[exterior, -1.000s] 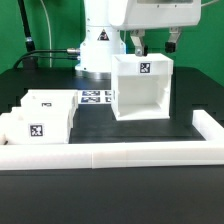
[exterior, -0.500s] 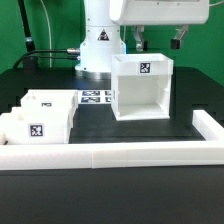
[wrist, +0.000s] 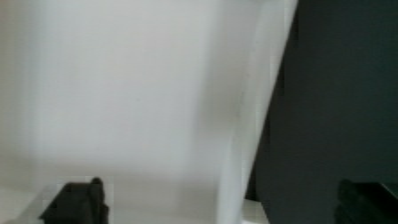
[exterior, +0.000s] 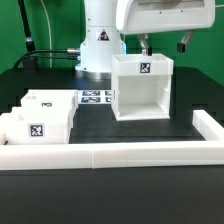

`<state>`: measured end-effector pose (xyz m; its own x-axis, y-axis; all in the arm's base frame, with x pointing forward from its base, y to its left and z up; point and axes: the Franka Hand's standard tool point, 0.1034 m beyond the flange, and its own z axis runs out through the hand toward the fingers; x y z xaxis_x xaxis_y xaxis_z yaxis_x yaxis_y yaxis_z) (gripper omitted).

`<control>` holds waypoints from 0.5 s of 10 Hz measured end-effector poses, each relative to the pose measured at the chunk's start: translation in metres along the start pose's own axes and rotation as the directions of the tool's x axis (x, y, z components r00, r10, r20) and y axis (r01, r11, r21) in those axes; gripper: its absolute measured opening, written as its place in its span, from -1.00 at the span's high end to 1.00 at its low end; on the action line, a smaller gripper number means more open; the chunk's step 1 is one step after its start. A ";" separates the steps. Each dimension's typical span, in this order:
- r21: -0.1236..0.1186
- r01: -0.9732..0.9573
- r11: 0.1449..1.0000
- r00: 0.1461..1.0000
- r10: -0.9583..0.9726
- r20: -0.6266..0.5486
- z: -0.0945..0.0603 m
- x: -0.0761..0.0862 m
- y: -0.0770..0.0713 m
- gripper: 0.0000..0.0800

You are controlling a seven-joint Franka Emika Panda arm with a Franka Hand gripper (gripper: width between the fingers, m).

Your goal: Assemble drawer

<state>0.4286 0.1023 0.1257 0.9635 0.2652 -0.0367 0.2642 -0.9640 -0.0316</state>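
Note:
The white cube-like drawer housing (exterior: 140,88) stands open-fronted on the black table, with a square tag on its top edge. Two small white trays lie at the exterior view's left, one behind (exterior: 42,103) and one in front (exterior: 30,128), each with a tag. My gripper (exterior: 165,45) hangs open and empty just above the housing's back right corner, its fingers apart. In the wrist view the gripper (wrist: 222,205) shows only two dark fingertips (wrist: 75,203). Between them lie the housing's white surface (wrist: 125,100) and the dark table beside it.
A long low white wall (exterior: 120,155) edges the table at the front and turns back at the exterior view's right. The marker board (exterior: 95,97) lies flat between the trays and the housing. The arm's white base (exterior: 98,50) stands behind.
My gripper has shifted a little toward the exterior view's right above the housing, staying open. The housing and trays have not moved.

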 end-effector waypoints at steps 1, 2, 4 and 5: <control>0.000 0.000 1.000 1.000 0.000 0.000 0.000 0.000 0.000 -0.62; 0.000 0.000 1.000 1.000 0.000 0.000 0.000 0.000 0.000 -0.62; 0.049 -0.086 0.995 0.996 0.087 -0.013 0.008 -0.008 0.000 -0.62; 0.058 -0.110 0.992 0.994 0.112 -0.017 0.015 -0.016 -0.003 -0.62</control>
<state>0.4120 0.1010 0.1114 0.9876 0.1556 -0.0226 0.1531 -0.9846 -0.0848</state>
